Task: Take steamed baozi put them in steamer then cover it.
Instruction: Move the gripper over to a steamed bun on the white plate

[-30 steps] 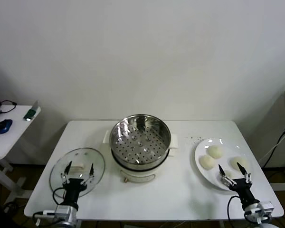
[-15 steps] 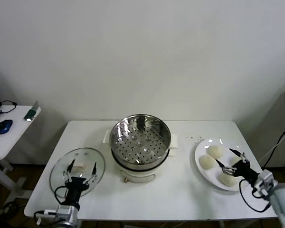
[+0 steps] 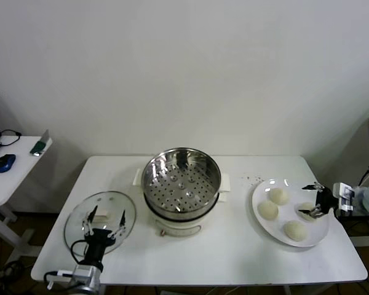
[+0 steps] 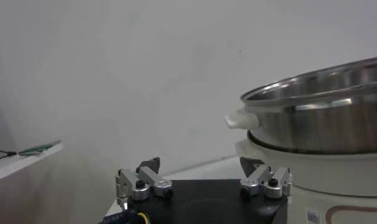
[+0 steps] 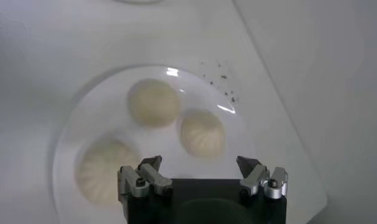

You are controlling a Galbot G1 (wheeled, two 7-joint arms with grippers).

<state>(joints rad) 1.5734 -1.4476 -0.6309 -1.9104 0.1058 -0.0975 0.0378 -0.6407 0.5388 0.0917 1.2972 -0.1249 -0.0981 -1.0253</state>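
Right end effector (image 3: 312,200) swung from the front right edge of the surface (image 3: 234,258) out to its right edge over the last second; now above the white plate (image 3: 267,230), fingers spread, holding nothing, one finger over the baozi nearest the right edge (image 3: 304,209). Reads as lining up for the first pick; no bun lifted yet. Three other baozi (image 3: 278,196) on the same plate, all four outside the steamer (image 3: 181,178), which sits at centre with perforated tray bare. Glass cover (image 3: 100,221) flat near front left corner. Left end effector (image 3: 103,222) parked over the cover, fingers open, not clamped on the handle.

Hidden or unclear: fourth bun mostly masked by the right fingers in head view; right wrist view shows only three baozi (image 5: 153,102), the nearest cut off by the end effector body. Contact between fingertips and bun not resolvable. Left wrist view gives only the steamer's wall.
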